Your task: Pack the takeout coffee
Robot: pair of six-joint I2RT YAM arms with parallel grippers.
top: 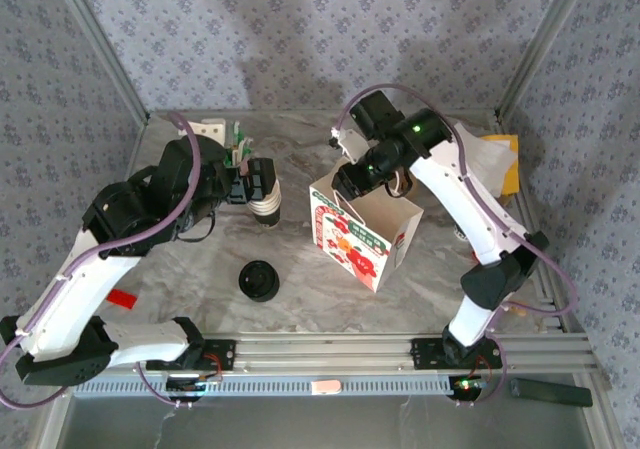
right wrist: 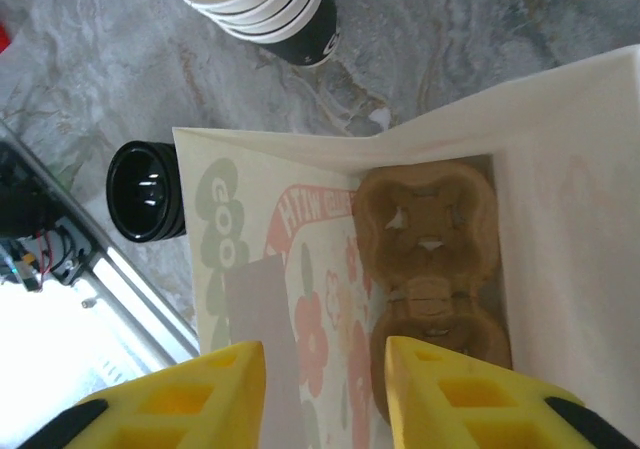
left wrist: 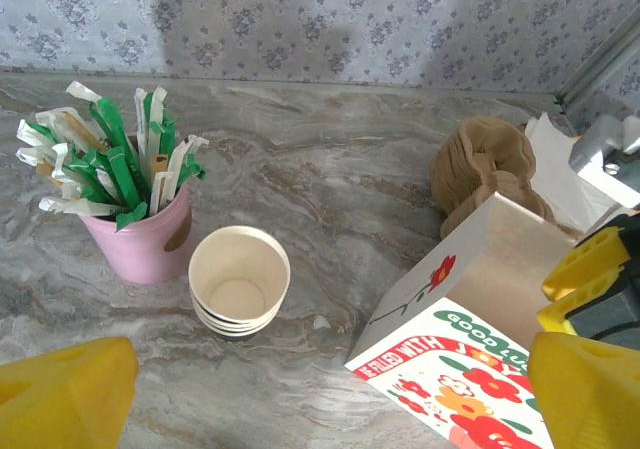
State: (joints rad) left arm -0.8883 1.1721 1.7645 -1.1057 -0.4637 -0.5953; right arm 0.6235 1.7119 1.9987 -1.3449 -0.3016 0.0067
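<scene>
At the left of the worktop (left wrist: 380, 169), our left end effector (left wrist: 325, 394) hangs spread wide above the stack of lidless cups (left wrist: 238, 281), gripping nothing; the pile of black lids (top: 259, 279) lies nearer the arm bases. Further right, the paper bag (right wrist: 590, 169) stands open with a brown carrier (right wrist: 428, 269) on its floor, and the right end effector (right wrist: 325, 389) hovers over its mouth, partly apart and empty. Where the lidded coffee is we cannot tell, so we should find it first, then lower it upright into a carrier well
</scene>
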